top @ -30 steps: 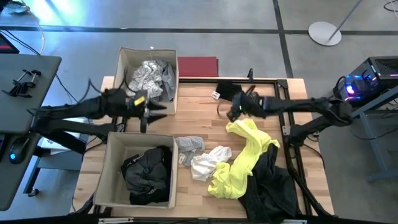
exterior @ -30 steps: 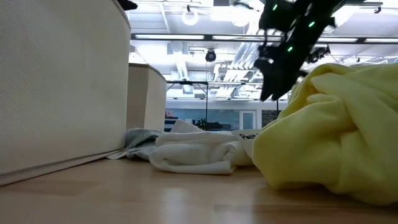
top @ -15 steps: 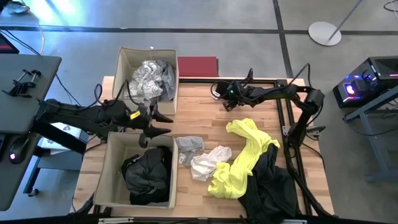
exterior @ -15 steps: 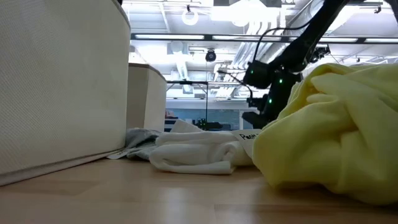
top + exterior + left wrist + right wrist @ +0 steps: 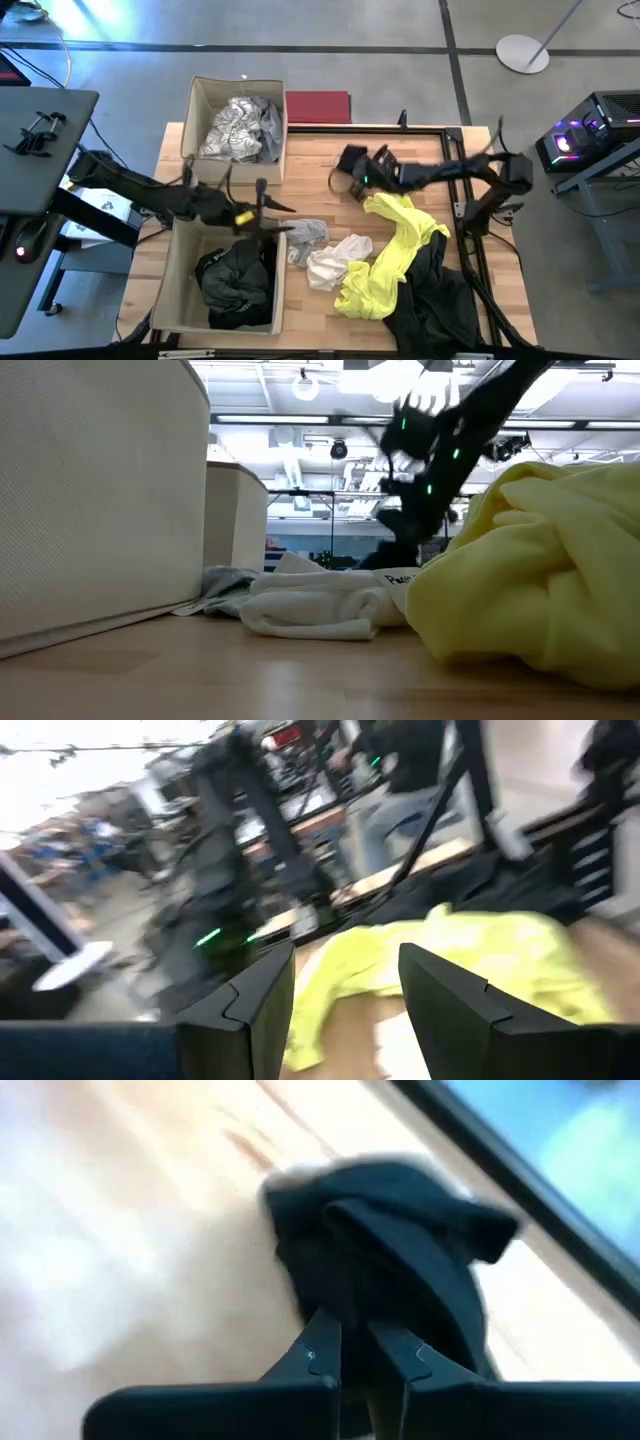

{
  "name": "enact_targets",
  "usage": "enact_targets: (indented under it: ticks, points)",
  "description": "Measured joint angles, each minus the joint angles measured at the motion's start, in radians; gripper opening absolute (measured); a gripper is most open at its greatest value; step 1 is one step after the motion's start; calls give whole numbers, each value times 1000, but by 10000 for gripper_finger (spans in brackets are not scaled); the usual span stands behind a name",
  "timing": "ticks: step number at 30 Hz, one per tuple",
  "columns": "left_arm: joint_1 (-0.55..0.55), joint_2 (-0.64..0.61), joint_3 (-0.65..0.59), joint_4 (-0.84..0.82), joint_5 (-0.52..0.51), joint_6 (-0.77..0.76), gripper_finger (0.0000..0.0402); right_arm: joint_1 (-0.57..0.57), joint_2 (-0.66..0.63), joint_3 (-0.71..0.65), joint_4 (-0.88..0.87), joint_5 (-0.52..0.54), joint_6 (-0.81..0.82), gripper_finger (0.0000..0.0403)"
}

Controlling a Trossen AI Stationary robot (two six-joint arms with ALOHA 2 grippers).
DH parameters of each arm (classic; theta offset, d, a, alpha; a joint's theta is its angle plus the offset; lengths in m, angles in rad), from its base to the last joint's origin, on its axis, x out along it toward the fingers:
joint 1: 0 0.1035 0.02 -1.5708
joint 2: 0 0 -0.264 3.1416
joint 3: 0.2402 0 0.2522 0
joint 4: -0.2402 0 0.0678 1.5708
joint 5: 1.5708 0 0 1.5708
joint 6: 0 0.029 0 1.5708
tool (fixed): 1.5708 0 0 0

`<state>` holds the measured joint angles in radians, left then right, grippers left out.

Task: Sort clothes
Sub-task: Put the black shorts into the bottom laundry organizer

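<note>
Hand (image 5: 358, 1355) of right arm pinching black garment (image 5: 400, 1250)

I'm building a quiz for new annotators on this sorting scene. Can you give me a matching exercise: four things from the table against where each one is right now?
Things:
1. silver-grey garment
2. black garment
3. neon yellow garment
4. small dark garment

Places:
A. on the bare table, draped partly over dark cloth
B. in the far beige box
C. at the right gripper, which is shut on it
D. in the near beige box

Pairs: 1-B, 2-D, 3-A, 4-C
</note>
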<state>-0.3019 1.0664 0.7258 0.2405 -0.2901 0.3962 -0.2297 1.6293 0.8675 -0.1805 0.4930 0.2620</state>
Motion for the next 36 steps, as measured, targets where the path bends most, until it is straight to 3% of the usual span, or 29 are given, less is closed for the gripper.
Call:
enact_targets:
  ticks: [5, 10, 16, 26, 32, 36]
  points:
    - [-9, 137, 0, 121, -71, 96, 170, 254, -117, 1, 42, 219, 76, 8]
    - [-2, 275, 0, 300, -70, 138, 173, 426, -192, 1, 120, 286, 70, 5]
    - [40, 415, 0, 512, -68, 91, 205, 548, -215, 1, 290, 284, -18, 3]
    - [121, 518, 8, 577, 23, -202, 273, 630, -215, 1, 584, 151, -218, 3]
    - [134, 525, 12, 576, 213, -248, 265, 629, -215, 1, 624, 74, -241, 3]
    - [130, 522, 12, 574, 238, -300, 215, 629, -215, 1, 623, 73, -236, 13]
